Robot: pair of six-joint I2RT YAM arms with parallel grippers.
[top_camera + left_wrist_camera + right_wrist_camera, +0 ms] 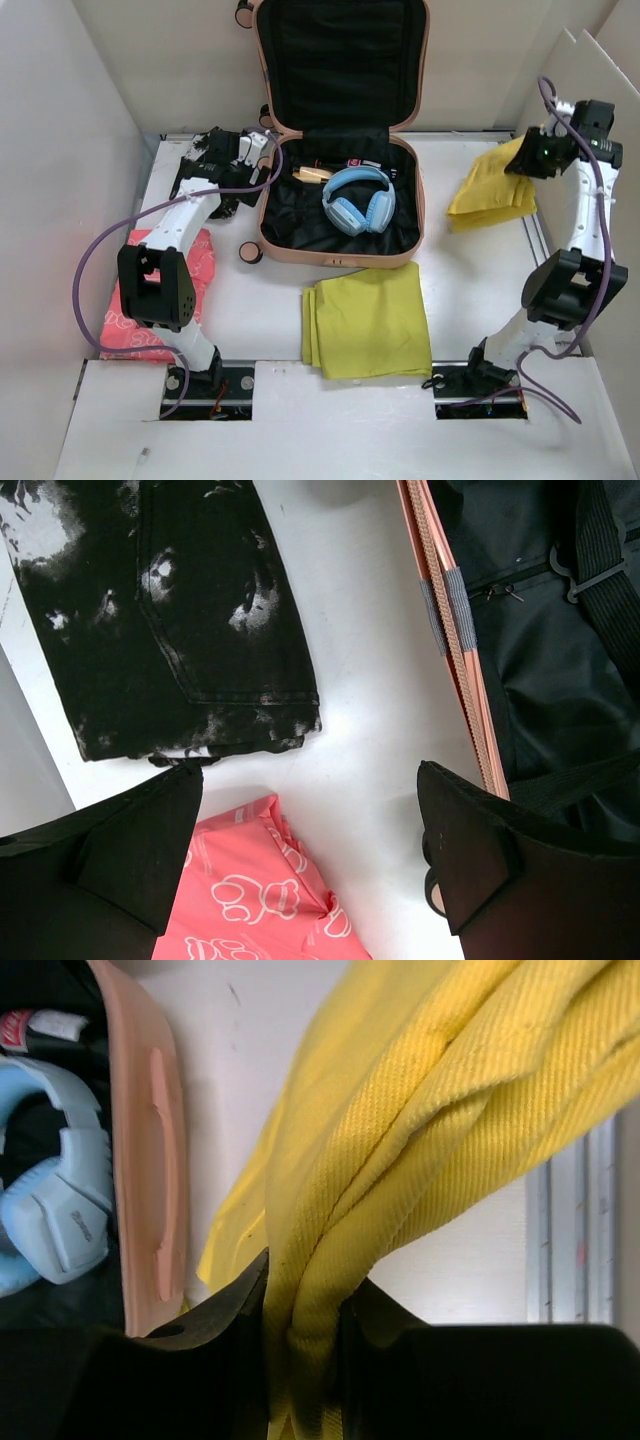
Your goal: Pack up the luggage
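The peach-pink luggage (335, 261) lies open at the far middle of your table (270, 320), its lid (340, 60) raised at the back and its black lining exposed. A pair of light-blue headphones (358, 200) rests in the lower half. Beside them, toward the hinge, sit what looks like a pale wooden item (312, 175) and a small red-and-black object (355, 163), both too small to identify. Your right jaws are clenched on a yellow cloth (420, 1110), a thick fold of it pinched between the black fingers (225, 1325). This is to the right of the case, near the table's far right corner, and from above you cannot tell whether the cloth's lower edge touches the table. Your left jaws stand released and wide, grasping nothing, poised above bare table just left of the luggage's zippered rim. They sit between a black garment (180, 620) mottled with white and a pink packet (260, 890) printed with white paw marks. A second yellow cloth (368, 320), folded flat, lies on the table just in front of the case. One small black wheel (250, 253) shows at the case's front-left corner.
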